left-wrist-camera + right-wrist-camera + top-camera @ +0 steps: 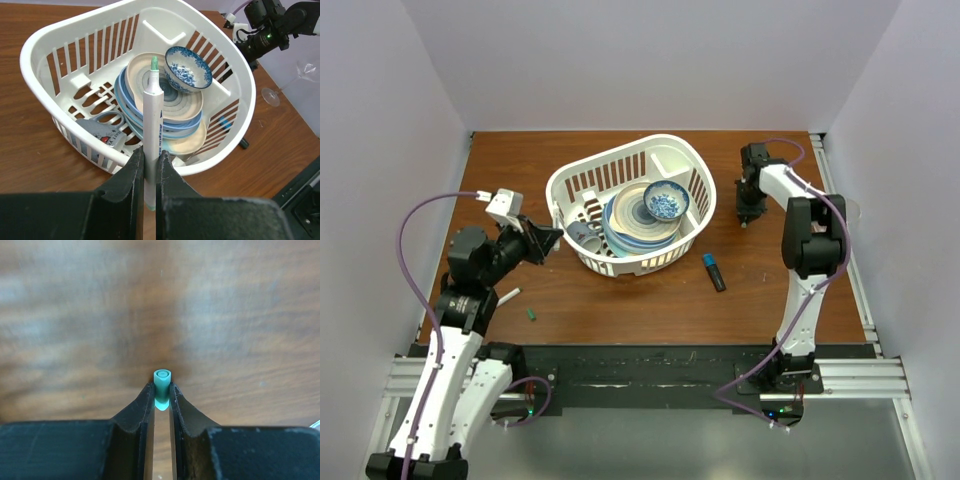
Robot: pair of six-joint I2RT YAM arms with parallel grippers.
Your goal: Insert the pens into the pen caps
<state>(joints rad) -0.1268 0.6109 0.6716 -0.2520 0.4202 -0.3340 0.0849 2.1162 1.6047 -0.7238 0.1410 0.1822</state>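
You are pinching a white pen [151, 125] by its lower barrel in your left gripper [151, 156], leaving the green tip sticking out free in front of the basket [30, 50]. Your right gripper [161, 388] is clamping a small green cap [162, 381] above the table [250, 315], one end poking clear of the fingers, likely so that tip and cap can meet.

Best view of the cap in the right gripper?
Right wrist: green cap centred, pinched in the right gripper, open end facing the camera. Top external and left wrist show only that gripper from afar; the cap can't be made out.
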